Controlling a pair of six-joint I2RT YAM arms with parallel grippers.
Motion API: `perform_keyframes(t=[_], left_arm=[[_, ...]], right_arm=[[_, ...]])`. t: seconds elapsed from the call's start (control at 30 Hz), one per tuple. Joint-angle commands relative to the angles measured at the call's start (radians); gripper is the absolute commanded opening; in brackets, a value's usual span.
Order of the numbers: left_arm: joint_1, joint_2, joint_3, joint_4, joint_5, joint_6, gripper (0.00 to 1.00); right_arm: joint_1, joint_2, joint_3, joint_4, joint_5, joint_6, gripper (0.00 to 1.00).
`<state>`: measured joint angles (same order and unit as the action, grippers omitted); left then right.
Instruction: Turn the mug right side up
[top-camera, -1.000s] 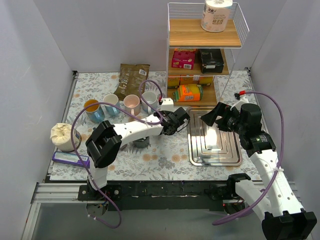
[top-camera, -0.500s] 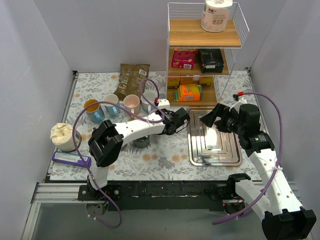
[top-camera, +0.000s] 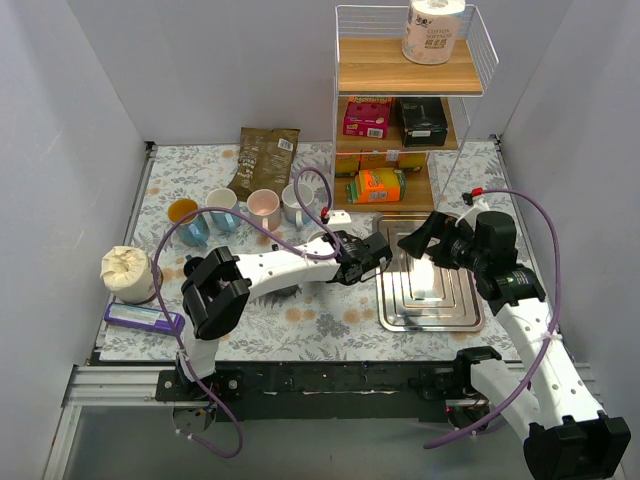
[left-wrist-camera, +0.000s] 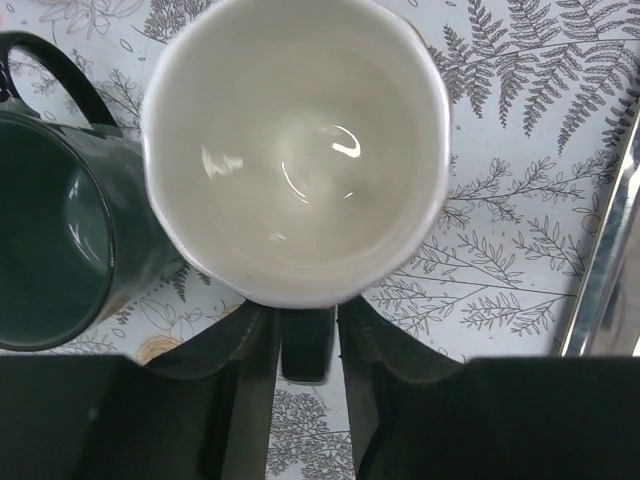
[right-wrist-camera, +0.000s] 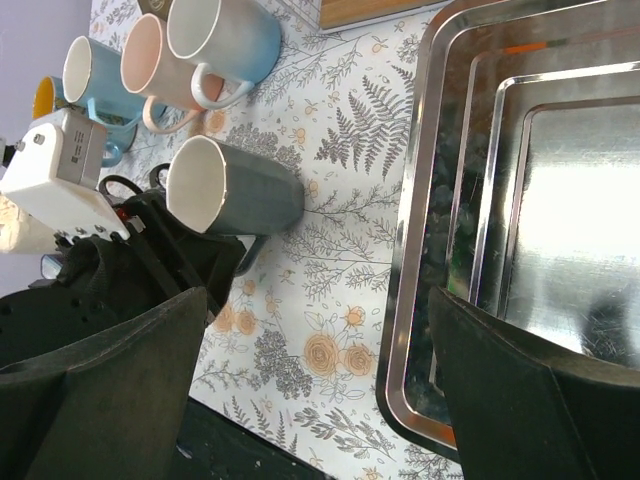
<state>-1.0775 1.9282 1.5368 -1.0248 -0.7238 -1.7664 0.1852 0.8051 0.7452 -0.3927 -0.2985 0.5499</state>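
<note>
The grey mug with a white inside (left-wrist-camera: 295, 150) stands upright on the floral cloth, mouth up. It also shows in the right wrist view (right-wrist-camera: 235, 185) and in the top view (top-camera: 321, 242). My left gripper (left-wrist-camera: 305, 400) is above it with its fingers (left-wrist-camera: 255, 375) either side of the mug's dark handle (left-wrist-camera: 305, 345). Thin strips of cloth show between the handle and each finger, so the jaws are slightly open. In the top view the left gripper (top-camera: 335, 258) is left of the tray. My right gripper (right-wrist-camera: 320, 330) is wide open and empty over the tray's left rim (top-camera: 415, 240).
A dark green mug (left-wrist-camera: 60, 230) stands close to the grey mug's left side. A row of several mugs (top-camera: 240, 210) stands behind. A steel tray (top-camera: 470, 310) lies to the right, a wire shelf (top-camera: 405, 120) behind it. A wrapped bowl (top-camera: 125, 270) and blue box (top-camera: 140, 318) sit at left.
My left gripper has moved right and nearer with the mug, which now shows standing mouth up beside the tray. My right gripper has barely moved.
</note>
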Motion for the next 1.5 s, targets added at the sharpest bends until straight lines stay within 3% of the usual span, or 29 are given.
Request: perform_keyframes(t=[0.0, 0.03, 0.23, 0.3, 0.37, 0.5, 0.6, 0.73, 1.0, 1.17, 1.47], left_arm=[[-0.007, 0.005, 0.031, -0.014, -0.052, -0.025, 0.36], [-0.009, 0.008, 0.029, -0.014, -0.060, -0.022, 0.48], [-0.010, -0.018, 0.034, 0.035, -0.103, 0.042, 0.61], [-0.009, -0.040, 0.060, 0.063, -0.109, 0.071, 0.74], [-0.019, -0.078, 0.078, 0.115, -0.114, 0.160, 0.78], [-0.073, -0.141, 0.149, 0.180, -0.141, 0.369, 0.98], [-0.116, -0.213, 0.178, 0.187, -0.155, 0.453, 0.98], [-0.137, -0.369, 0.126, 0.135, -0.128, 0.398, 0.98], [-0.137, -0.813, -0.173, 0.183, -0.020, 0.289, 0.98], [-0.137, -1.055, -0.239, 0.152, -0.006, 0.252, 0.98], [-0.136, -1.203, -0.242, -0.041, -0.066, 0.170, 0.98]], right_arm=[[0.002, -0.015, 0.010, 0.034, -0.025, 0.002, 0.98], [0.000, -0.017, 0.008, 0.031, -0.022, 0.002, 0.98], [0.002, -0.038, 0.005, 0.015, -0.008, 0.001, 0.98], [0.002, -0.043, 0.013, -0.001, -0.002, -0.008, 0.99], [0.000, -0.043, 0.032, -0.029, 0.009, -0.022, 0.99], [0.002, -0.049, 0.088, -0.096, 0.061, -0.076, 0.99], [0.002, -0.046, 0.140, -0.159, 0.099, -0.120, 0.98], [0.002, -0.044, 0.192, -0.218, 0.134, -0.160, 0.99], [0.002, -0.052, 0.227, -0.235, 0.113, -0.180, 0.99], [0.000, -0.043, 0.266, -0.262, 0.108, -0.194, 0.99], [0.000, -0.055, 0.309, -0.322, 0.130, -0.232, 0.99]])
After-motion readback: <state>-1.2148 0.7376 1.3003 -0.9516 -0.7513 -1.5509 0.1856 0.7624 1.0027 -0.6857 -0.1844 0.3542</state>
